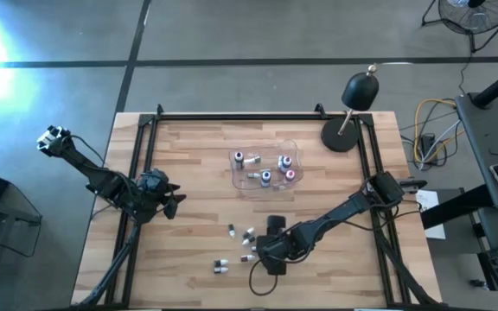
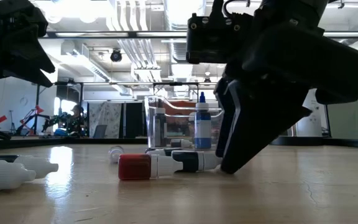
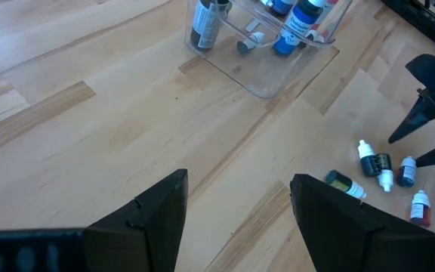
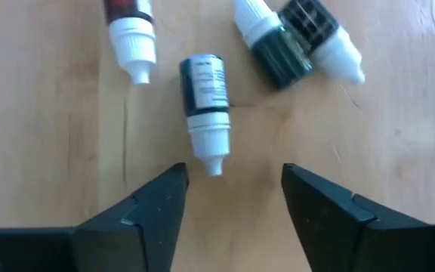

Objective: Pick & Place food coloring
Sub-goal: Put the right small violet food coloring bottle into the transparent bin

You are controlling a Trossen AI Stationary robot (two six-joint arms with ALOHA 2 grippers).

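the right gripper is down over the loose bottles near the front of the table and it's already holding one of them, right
Not quite. The right gripper is down over the loose bottles, but it holds none: the right wrist view shows its fingers open, with the dark bottle lying on the table just ahead of them.

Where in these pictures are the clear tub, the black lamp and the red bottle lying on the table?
clear tub [image 1: 242, 181]: high view, its left rim.
black lamp [image 1: 360, 90]: high view, its dome.
red bottle [image 2: 134, 167]: low view, its red body.

A light wooden slatted table [image 1: 197, 164] stands on grey concrete floor [image 1: 232, 34]. A black dome lamp [image 1: 359, 92] sits at its far right corner. Ceiling strip lights [image 2: 92, 35] glow above.
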